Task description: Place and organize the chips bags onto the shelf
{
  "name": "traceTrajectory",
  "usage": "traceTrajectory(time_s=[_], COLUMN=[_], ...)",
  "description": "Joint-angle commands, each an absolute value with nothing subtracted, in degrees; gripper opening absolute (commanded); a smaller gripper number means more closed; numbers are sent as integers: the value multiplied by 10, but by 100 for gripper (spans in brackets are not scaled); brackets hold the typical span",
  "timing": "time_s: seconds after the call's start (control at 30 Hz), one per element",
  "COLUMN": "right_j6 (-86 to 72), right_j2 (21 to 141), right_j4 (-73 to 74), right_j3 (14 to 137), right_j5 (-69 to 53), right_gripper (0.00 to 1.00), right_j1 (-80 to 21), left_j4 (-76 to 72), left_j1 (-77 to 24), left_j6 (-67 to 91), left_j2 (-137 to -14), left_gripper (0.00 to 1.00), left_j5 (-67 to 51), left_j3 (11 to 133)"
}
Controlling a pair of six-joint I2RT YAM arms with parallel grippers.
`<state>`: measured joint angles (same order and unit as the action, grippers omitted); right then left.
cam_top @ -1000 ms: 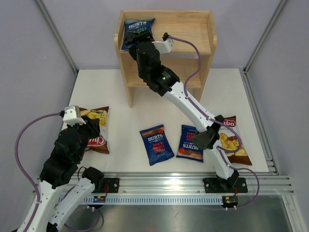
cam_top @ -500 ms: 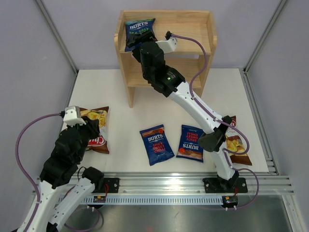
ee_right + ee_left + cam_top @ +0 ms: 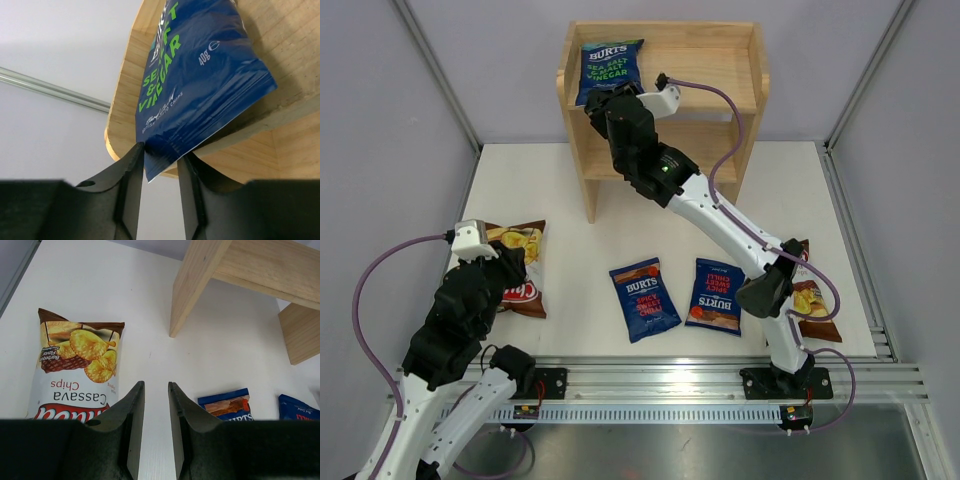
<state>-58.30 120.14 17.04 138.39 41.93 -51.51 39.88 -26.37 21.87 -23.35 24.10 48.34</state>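
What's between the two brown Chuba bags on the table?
In the top view, the left Burts bag and right Burts bag lie flat, side by side, between the left Chuba bag and right Chuba bag.

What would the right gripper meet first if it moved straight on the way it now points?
The blue chip bag on the top tier of the shelf: its lower corner lies between the right gripper's fingers; contact is unclear.
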Motion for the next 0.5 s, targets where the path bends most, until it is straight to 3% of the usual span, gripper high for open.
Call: traceTrajectory(time_s=[0.0, 0.47], right_j6=[-583, -596], right_j2=[1196, 1279], right_j4=[159, 182], right_j3=[1391, 1509], right_j5=[417, 387], right_gripper=[37, 29], right_j1=[-523, -504], left_j4=[386, 387], left_j1=[-263, -263], left_j6=[218, 217], left_j2=[-238, -238], left_gripper=[28, 28], left_j5=[253, 258], left_j3=[487, 488])
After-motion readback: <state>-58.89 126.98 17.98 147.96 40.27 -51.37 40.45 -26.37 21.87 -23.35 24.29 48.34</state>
